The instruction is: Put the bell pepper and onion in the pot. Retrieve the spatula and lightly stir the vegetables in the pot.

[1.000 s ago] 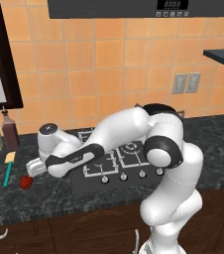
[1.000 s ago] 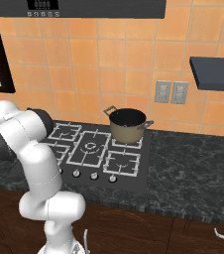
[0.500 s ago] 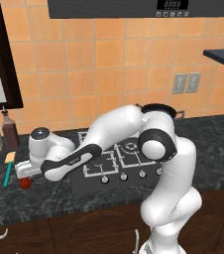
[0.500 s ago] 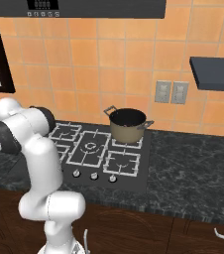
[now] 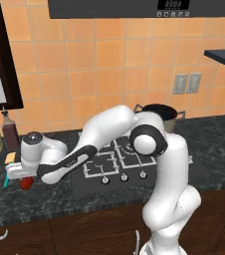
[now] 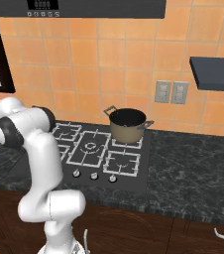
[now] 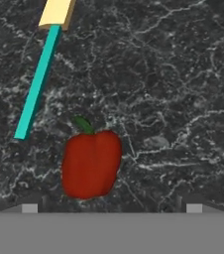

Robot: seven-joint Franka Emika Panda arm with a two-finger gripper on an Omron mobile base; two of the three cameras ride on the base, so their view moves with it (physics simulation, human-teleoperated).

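Hand [image 5: 19, 175] hovering wide open, gripping nothing, directly over the bell pepper [image 7: 91, 163]; pepper lying on the dark countertop [image 7: 173, 74], just beside the spatula [image 7: 38, 82]

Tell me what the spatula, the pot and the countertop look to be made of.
Spatula: probably plastic, with a matte flat teal handle and a cream blade that could equally be wood. Pot: looks like brushed metal, tan-grey with a dark rim and loop handles. Countertop: polished dark stone, perhaps granite, judging by the white veining.
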